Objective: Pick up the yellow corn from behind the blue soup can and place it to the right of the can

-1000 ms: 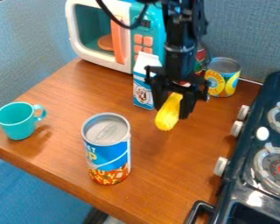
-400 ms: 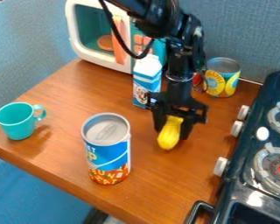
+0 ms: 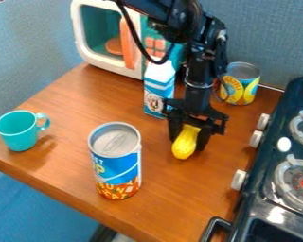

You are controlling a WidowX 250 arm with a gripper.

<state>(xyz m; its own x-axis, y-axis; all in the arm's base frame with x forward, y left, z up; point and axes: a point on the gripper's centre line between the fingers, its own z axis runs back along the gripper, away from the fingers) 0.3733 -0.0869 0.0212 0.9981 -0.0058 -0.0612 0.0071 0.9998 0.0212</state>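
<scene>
Fingers (image 3: 203, 138) of the black gripper (image 3: 187, 143) stand partway apart in the camera view, pointing down, with the narrow upper end of a yellow, squash-shaped toy (image 3: 185, 145) held between them. Its rounded end hangs below the fingertips, over the wooden table (image 3: 173, 198); whether it touches the wood, I cannot tell. Just behind the fingers, to the view's left, stands a blue-and-white carton (image 3: 155, 93), with a toy microwave (image 3: 106, 67) farther back. Behind them to the right is a yellow-labelled can (image 3: 244, 86). A dark toy stove (image 3: 258, 198) lies to their right. Nearer the camera, left of them, stands a large soup can (image 3: 117, 168); well beyond it, a teal cup (image 3: 16, 131).
</scene>
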